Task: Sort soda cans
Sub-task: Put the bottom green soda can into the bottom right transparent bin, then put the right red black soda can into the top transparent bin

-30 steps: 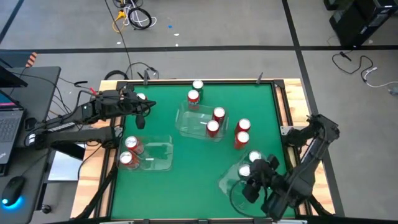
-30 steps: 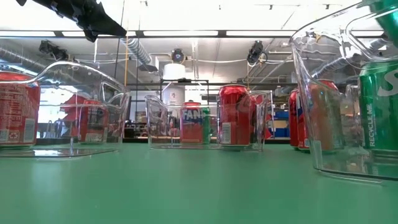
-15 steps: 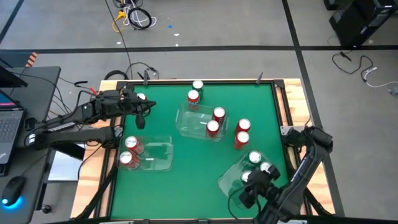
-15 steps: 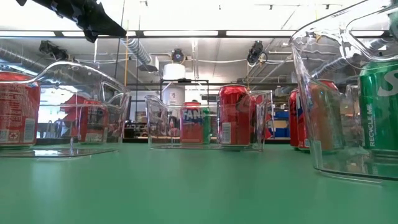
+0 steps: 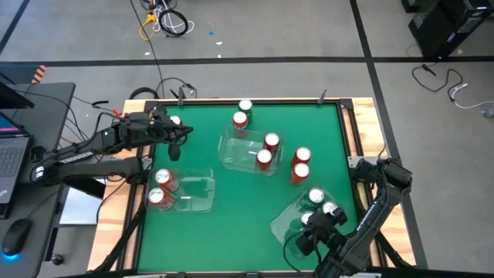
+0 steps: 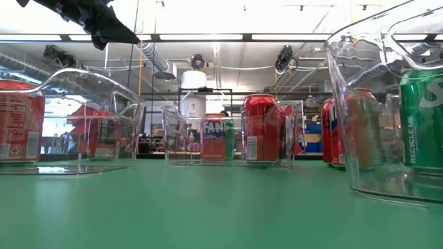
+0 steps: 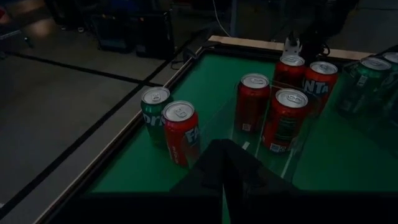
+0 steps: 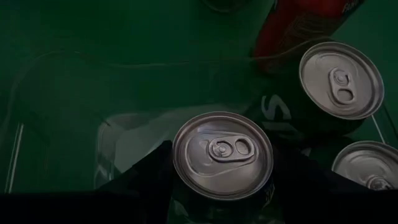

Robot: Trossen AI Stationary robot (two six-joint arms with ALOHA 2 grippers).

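My right gripper [image 5: 312, 229] is over the clear bin [image 5: 284, 222] at the table's near right, shut on a soda can with a silver top [image 8: 222, 154] and a dark green body. Two more green cans [image 8: 341, 79] [image 8: 368, 167] stand upright in that bin, one also showing in the low view [image 6: 421, 114]. Red cans [image 5: 301, 164] stand on the mat beyond it. My left gripper [image 5: 176, 133] hangs shut and empty above the table's far left, high in the low view [image 6: 97, 17]. My right gripper pinches the can between its two fingers [image 8: 152, 174], one on each side of the wall just below the top rim [image 8: 180, 186]. The fingers come slanting down from the near right. The can is upright; whether its base rests on the bin's floor is hidden.
A clear bin [image 5: 228, 147] at mid-table holds two red cans [image 5: 268, 150]. Another bin [image 5: 202, 194] at the near left holds two red cans [image 5: 160, 188]. A red can [image 7: 180, 132] and a green can [image 7: 154, 112] stand together by the far edge.
My right gripper has gone down and a little toward the near edge, carrying its can lower over the near-right bin, and its wrist has rolled somewhat. The can has come upright between the fingers.
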